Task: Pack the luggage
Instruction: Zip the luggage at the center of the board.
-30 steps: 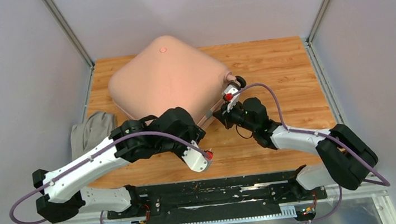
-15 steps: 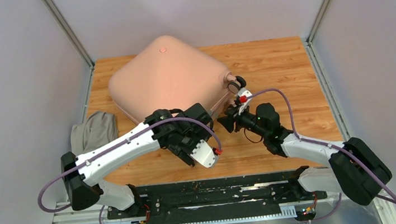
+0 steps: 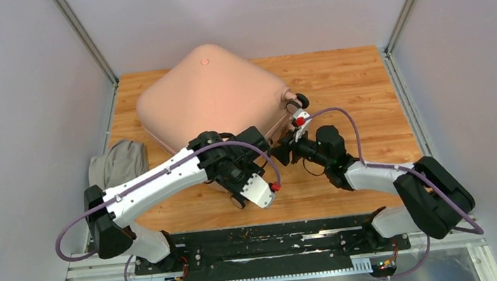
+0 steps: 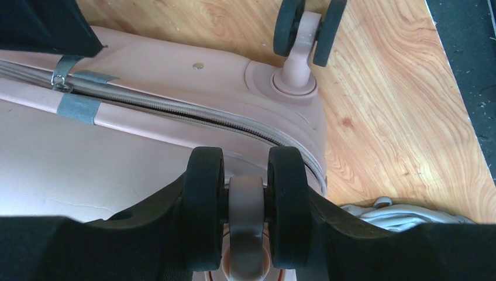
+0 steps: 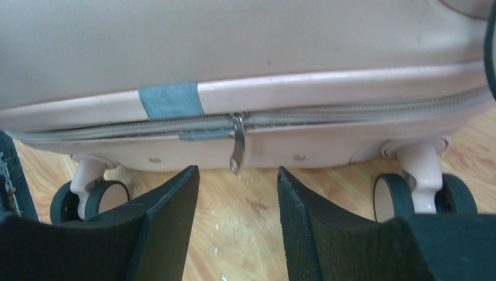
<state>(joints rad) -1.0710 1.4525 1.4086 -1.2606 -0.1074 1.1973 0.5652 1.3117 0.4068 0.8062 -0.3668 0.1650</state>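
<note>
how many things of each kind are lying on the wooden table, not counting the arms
pale pink hard-shell suitcase: 1
crumpled grey cloth bundle: 1
total: 2

White links [image 3: 158,179] w/ blk joints [image 3: 436,197], purple cables [image 3: 58,245], red btns [image 3: 274,188], blk textured fingers [image 5: 169,216]
</note>
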